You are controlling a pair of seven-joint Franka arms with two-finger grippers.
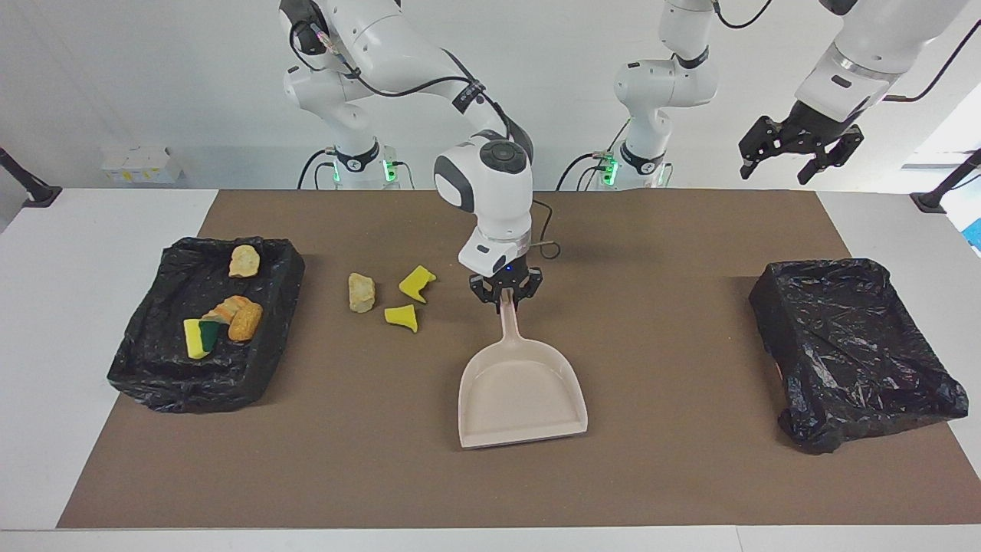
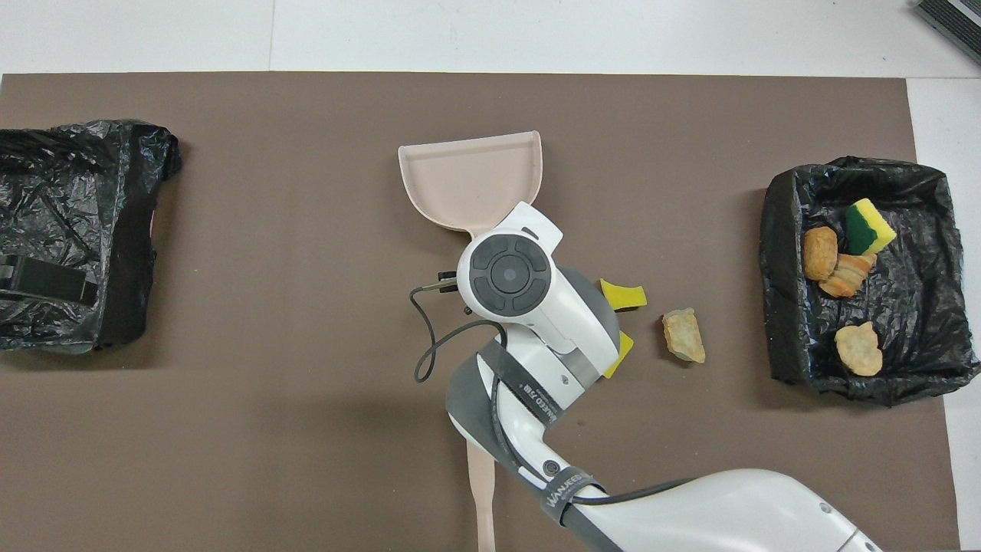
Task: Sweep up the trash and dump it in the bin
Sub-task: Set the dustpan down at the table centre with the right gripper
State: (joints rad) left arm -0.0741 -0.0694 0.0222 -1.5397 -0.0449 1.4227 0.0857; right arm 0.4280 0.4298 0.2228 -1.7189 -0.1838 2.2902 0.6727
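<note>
Trash (image 1: 401,316): yellow sponge bits, tan lump on mat | bin (image 1: 146,360): four scraps | right hand (image 1: 506,298) grips dustpan (image 1: 521,395) | left hand (image 1: 799,149) spread, aloft

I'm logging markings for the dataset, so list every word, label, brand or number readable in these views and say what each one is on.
"WANEED...": white lettering on the dark band around the right arm, overhead view; the last characters are too blurred to read.
A second lettered band sits higher on the same arm; it looks like the same word, but it is not readable.
No text shows on the dustpan, the trash, the two black-lined bins or the brush handle.
</note>
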